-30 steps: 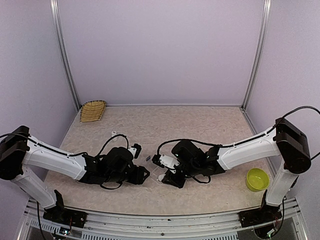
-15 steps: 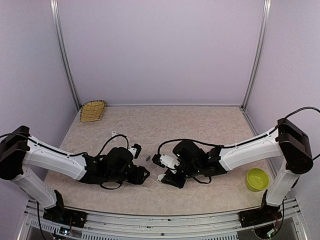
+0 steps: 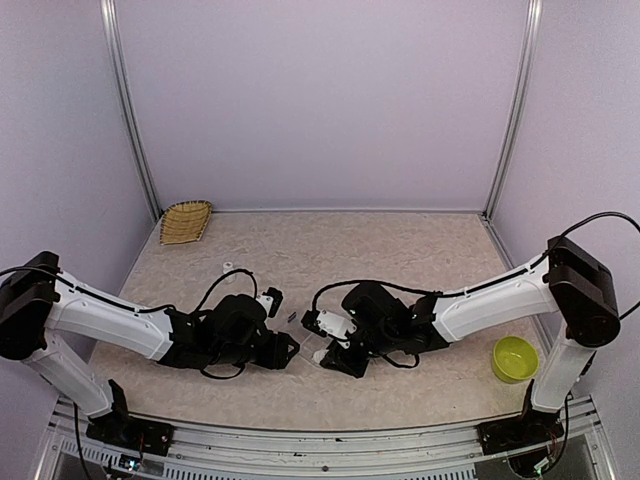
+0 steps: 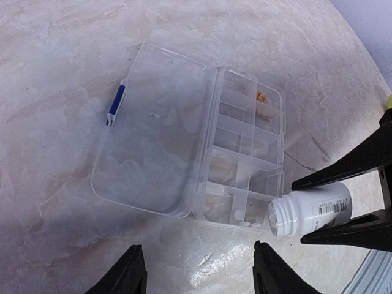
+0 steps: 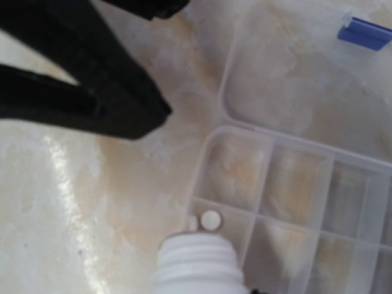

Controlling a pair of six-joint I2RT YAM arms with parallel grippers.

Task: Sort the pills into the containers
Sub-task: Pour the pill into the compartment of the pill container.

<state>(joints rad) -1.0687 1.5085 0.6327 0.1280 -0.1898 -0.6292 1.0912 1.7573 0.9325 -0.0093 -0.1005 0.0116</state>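
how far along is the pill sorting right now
Done: the box lies open, with orange pills in a far cell and a few white pills in a corner cell. In hand: the right gripper holds a white bottle on its side, mouth at that corner cell. The left gripper hovers open, empty. Left: most cells look empty; the bottle's contents are hidden.

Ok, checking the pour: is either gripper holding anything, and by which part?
The right gripper holds the white bottle across its labelled body, behind the open neck. The left gripper is open and empty.
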